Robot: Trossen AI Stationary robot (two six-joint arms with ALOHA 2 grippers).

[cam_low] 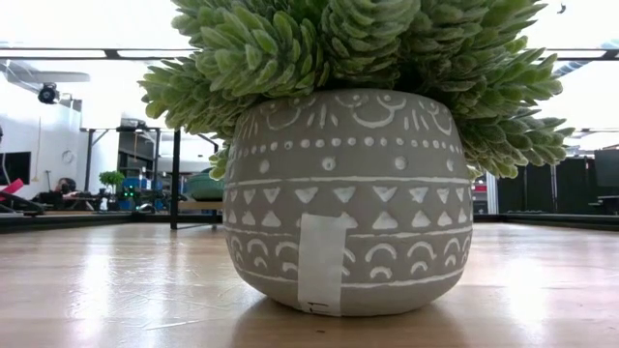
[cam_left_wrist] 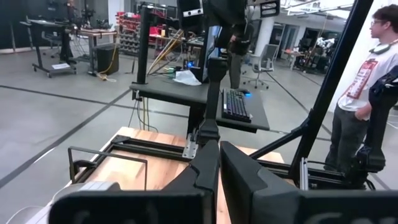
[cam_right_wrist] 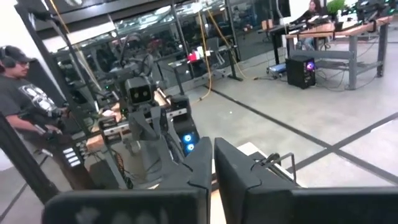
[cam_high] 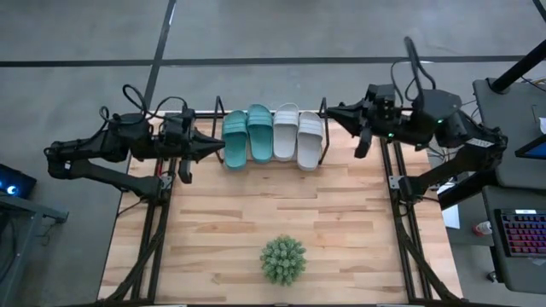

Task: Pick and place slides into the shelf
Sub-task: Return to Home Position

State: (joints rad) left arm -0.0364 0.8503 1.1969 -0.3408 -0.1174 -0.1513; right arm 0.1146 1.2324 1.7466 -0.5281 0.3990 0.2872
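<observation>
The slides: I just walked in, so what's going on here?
All four are in the shelf at the table's far edge, side by side: the teal slides on the left, the grey slides on the right. The left gripper hangs by the shelf's left end and the right gripper by its right end, both shut and empty. A potted plant stands alone near the front.

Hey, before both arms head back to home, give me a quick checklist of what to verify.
1. Both pairs on the shelf: ok, teal slides and grey slides side by side.
2. Left gripper empty: ok, shut beside the teal slides.
3. Right gripper empty: ok, shut near the grey slides.
4. Potted plant out of the way: ok, far from both arms.
5. Left gripper clear of the teal slides: cannot tell.
</observation>
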